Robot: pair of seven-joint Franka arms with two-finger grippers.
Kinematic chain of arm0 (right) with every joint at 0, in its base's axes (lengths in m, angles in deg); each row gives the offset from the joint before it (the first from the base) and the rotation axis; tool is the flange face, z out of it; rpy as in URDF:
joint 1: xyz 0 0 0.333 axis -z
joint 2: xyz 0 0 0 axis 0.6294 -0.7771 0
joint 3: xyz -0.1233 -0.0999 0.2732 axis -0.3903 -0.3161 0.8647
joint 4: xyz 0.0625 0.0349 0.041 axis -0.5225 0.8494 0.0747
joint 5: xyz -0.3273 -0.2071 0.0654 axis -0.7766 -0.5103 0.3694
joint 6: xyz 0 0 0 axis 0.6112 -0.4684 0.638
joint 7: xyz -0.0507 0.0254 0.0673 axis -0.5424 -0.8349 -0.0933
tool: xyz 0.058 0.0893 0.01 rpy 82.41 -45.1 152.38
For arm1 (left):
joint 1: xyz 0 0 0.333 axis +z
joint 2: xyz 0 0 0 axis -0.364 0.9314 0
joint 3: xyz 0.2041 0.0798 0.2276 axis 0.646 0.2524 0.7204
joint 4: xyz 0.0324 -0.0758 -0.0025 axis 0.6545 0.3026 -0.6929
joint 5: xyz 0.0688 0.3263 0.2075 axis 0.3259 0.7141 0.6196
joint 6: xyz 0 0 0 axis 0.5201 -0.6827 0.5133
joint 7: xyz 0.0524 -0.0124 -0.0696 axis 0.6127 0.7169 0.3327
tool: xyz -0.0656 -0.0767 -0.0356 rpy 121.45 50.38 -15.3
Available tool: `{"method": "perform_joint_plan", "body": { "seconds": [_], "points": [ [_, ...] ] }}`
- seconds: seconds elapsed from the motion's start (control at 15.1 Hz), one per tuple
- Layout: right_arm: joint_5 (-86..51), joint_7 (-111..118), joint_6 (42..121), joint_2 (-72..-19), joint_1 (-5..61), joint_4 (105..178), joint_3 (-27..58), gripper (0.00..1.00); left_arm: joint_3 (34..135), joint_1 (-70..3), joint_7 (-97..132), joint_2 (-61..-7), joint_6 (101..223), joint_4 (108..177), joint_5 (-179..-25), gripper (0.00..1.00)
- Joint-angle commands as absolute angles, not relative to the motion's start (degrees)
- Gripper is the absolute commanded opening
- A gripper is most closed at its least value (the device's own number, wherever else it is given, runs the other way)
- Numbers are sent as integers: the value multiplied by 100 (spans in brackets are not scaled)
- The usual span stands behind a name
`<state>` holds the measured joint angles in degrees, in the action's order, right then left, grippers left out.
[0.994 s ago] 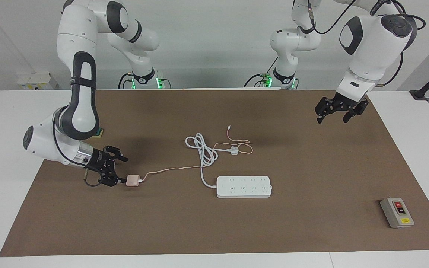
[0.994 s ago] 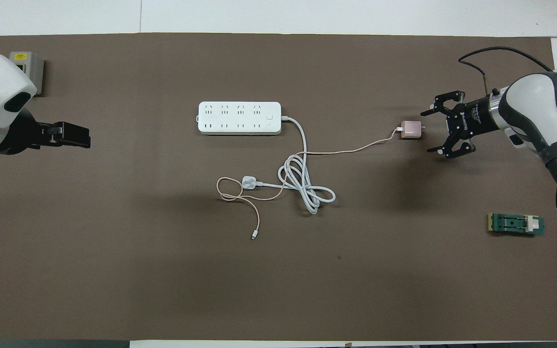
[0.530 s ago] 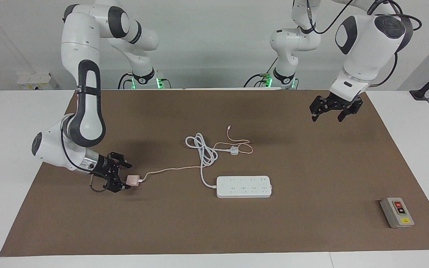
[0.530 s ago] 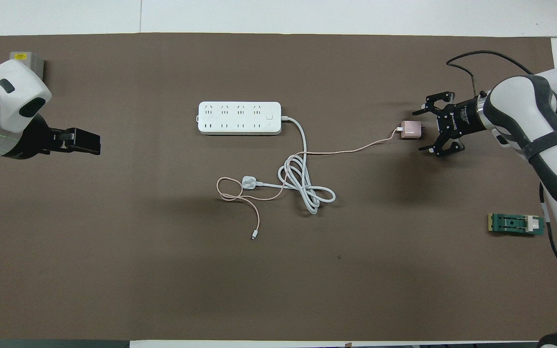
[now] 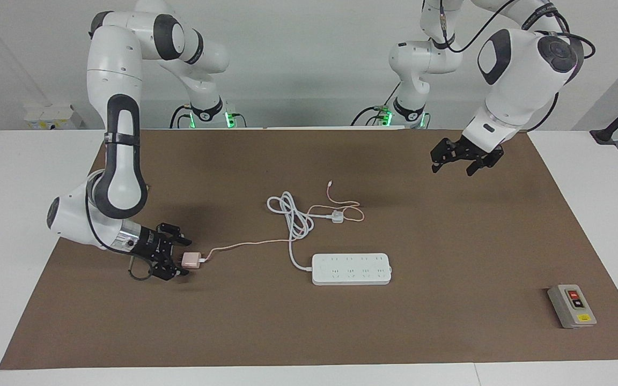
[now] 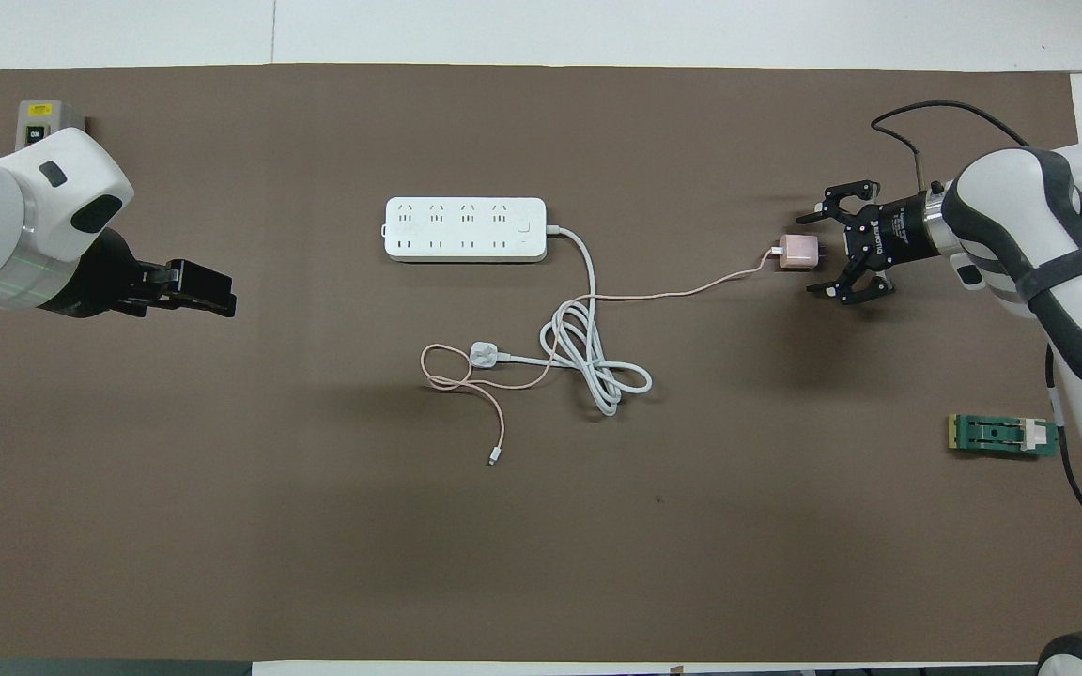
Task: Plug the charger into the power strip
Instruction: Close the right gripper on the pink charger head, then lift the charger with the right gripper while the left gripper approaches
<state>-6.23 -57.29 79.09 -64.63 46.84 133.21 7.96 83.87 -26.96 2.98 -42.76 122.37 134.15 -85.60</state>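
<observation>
— Where's the charger (image 6: 796,253)?

— On the brown surface (image 6: 316,526) toward the right arm's end, its pink cable (image 6: 672,294) trailing to the power strip's coiled white cord (image 6: 588,361). The power strip (image 6: 465,228) lies well apart.

— And the right gripper (image 6: 821,250)?

— Low, tilted downward, jaws spread apart, one on each side of the charger and not clamped on it.

— The left gripper (image 5: 453,160)?

— Raised over bare surface, jaws apart, holding nothing.

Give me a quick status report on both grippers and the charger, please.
Right gripper open, fingers straddling the charger, not closed. Left gripper open, raised over bare mat. Power strip unoccupied; nothing in the way.
</observation>
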Motion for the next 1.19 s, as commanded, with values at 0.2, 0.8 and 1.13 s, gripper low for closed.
{"method": "perform_joint_plan", "body": {
  "seconds": [0.2,0.8,1.13],
  "points": [
    [-473,-5367,8057,-6574,4683,13331,811,41,8425,-2451,-144,-3961,11878,13116,-9378,100],
    [-543,-5884,7751,-6461,4455,13016,837,0,8443,-1925,-327,-3223,11139,12852,-11689,100],
    [-569,-6763,7020,-6303,4077,12232,829,0,8443,-1572,-838,-2968,10876,12835,-12585,100]
  ]
}}
